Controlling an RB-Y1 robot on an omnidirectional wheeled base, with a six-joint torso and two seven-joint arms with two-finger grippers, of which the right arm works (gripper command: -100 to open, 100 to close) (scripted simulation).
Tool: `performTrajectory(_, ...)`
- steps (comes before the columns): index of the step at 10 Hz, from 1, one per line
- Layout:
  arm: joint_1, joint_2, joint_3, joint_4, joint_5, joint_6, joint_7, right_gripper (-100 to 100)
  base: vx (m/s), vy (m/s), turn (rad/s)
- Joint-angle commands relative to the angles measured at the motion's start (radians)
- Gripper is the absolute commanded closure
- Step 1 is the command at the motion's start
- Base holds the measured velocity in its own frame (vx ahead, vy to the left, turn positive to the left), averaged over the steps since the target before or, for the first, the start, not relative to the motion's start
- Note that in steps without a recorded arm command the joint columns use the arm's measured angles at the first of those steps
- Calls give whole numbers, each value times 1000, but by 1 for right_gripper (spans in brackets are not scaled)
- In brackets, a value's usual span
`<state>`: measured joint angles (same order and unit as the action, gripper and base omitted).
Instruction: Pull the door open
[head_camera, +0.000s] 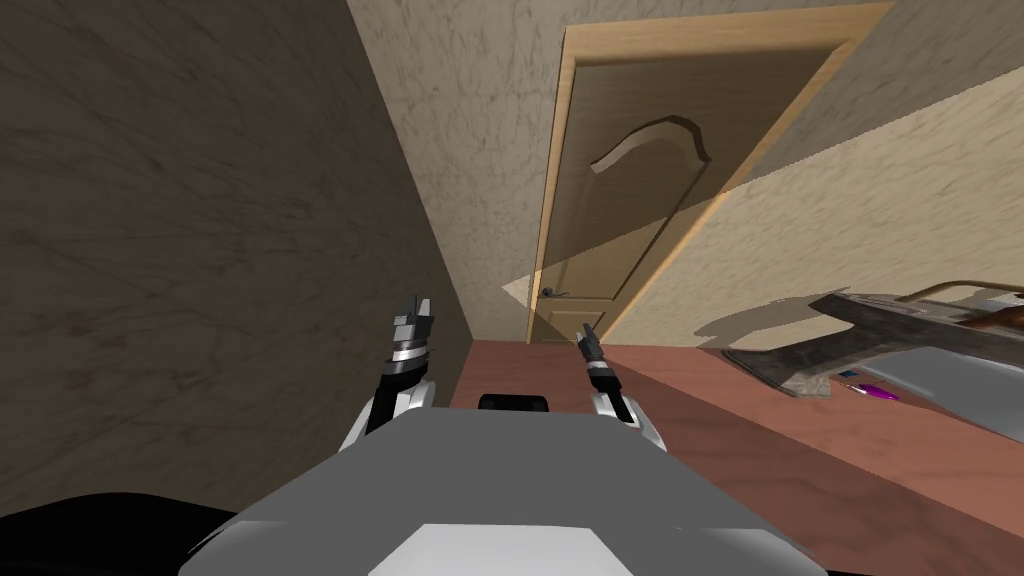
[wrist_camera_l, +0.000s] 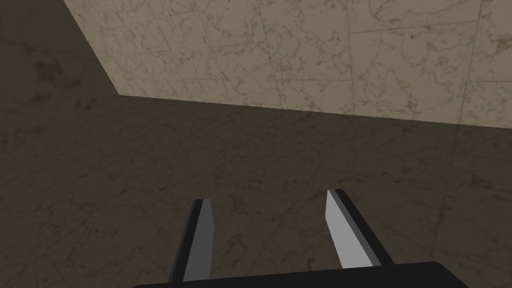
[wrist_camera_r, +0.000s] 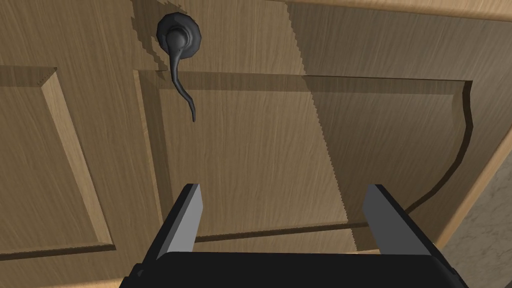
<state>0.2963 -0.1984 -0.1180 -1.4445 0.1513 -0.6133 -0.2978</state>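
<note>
A light brown panelled wooden door (head_camera: 620, 190) stands shut in its frame in the far wall, near the room's left corner. Its dark lever handle (head_camera: 553, 292) sits near the door's left edge. In the right wrist view the door (wrist_camera_r: 250, 160) lies close ahead and the dark handle (wrist_camera_r: 179, 60) on its round plate is beyond the fingers, off toward one side. My right gripper (wrist_camera_r: 282, 205) is open with nothing between its fingers, and it points at the door (head_camera: 588, 335). My left gripper (head_camera: 415, 318) is raised beside the left wall, open (wrist_camera_l: 270, 215) and empty.
A dark marbled wall (head_camera: 200, 250) runs close along my left. A paler wall (head_camera: 880, 230) lies to the right, with a grey piece of furniture (head_camera: 900, 340) against it. The reddish floor (head_camera: 760, 440) leads to the door.
</note>
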Motion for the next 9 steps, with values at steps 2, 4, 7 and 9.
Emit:
performTrajectory(2,-17,-11,-7,54,12,-15,-13,-100,100,21,4)
performTrajectory(4,-28,-18,-12,91,22,-23,-22,-100,106,15,3)
performTrajectory(7,-45,-28,-19,143,36,-35,-35,-100,104,12,4)
performTrajectory(9,-55,-35,-23,177,44,-42,-44,-100,90,9,4)
